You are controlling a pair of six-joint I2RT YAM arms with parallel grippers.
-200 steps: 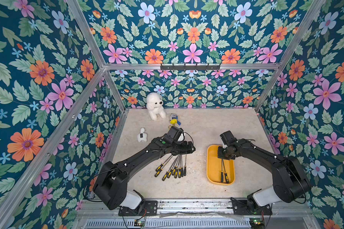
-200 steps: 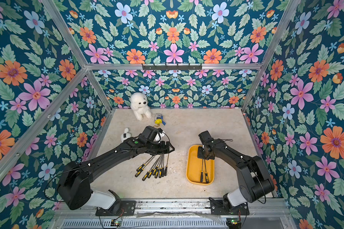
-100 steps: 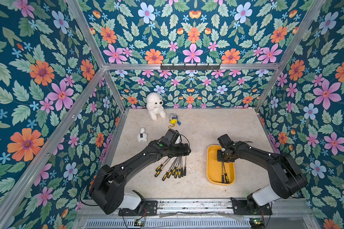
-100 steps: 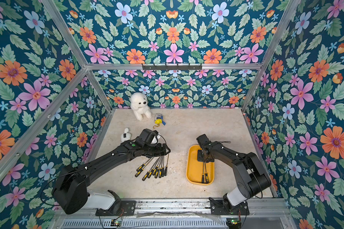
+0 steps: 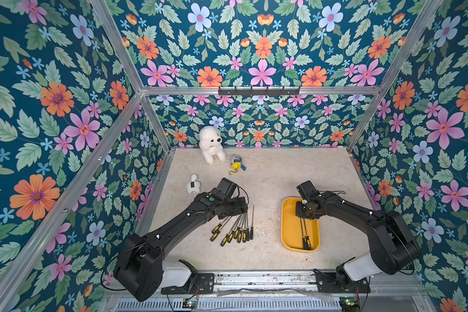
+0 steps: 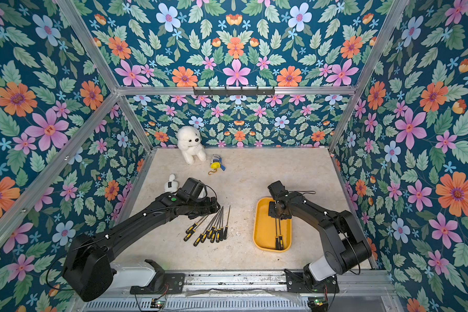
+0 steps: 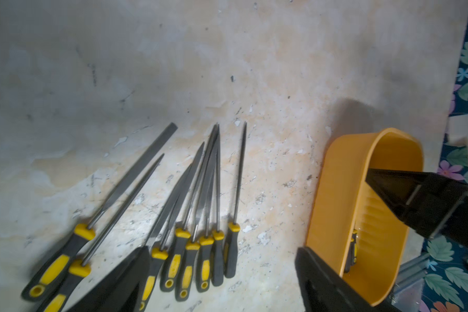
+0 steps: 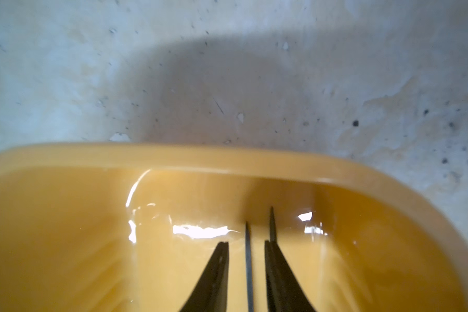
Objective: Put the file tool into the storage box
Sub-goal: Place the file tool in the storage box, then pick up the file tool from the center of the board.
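The left arm (image 5: 173, 229) reaches from the front edge of the desk (image 5: 268, 175) toward its middle, forearm low and almost level. Its wrist tips the left hand (image 7: 222, 250) downward with the jaws spread wide. The right arm (image 5: 362, 216) stretches in from the front right corner, and the right hand (image 8: 245, 243) points down with narrowly parted jaws.

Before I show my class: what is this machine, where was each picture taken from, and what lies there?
Two black robot arms work at a table. Two pictures look down from overhead; two come from cameras on the arms' wrists. A row of files lies on the table; two files lie in the yellow tray. The right gripper, open, straddles one without gripping it. The left gripper hovers open over the row, holding nothing. A plush dog sits behind.
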